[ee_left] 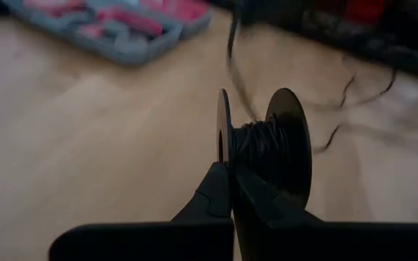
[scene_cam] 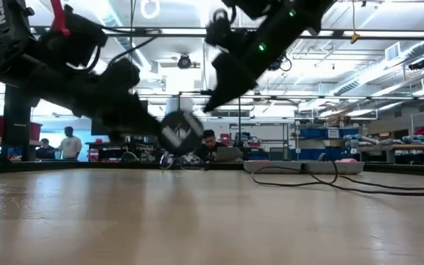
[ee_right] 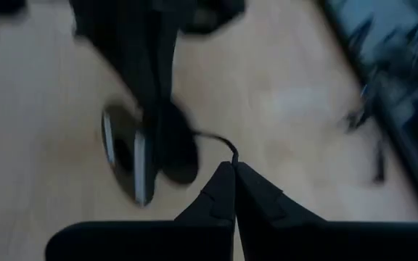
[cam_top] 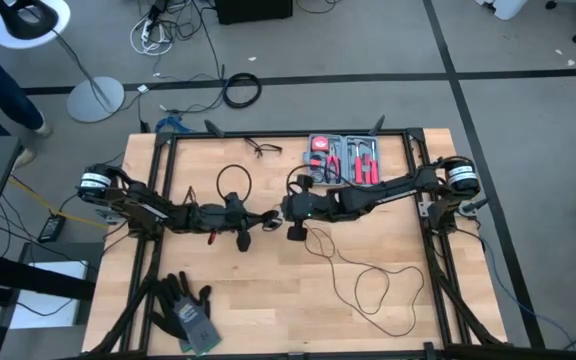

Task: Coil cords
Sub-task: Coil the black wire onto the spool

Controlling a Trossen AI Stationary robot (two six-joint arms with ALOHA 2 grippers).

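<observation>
Left gripper (ee_left: pixel 231 181) clenched on flat black two-disc spool (ee_left: pixel 267 145) wound with thin black cable (cam_top: pixel 368 285); right gripper (ee_right: pixel 234 177) pinching that cable's strand.

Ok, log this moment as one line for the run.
step: coiling | left claw: shut on spool | right claw: shut on thin cable | slack cable on table

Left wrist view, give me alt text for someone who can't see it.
The left gripper is shut on the rim of a small black spool wound with thin black cord, held above a wooden table. A blurred tool case lies behind.
</observation>
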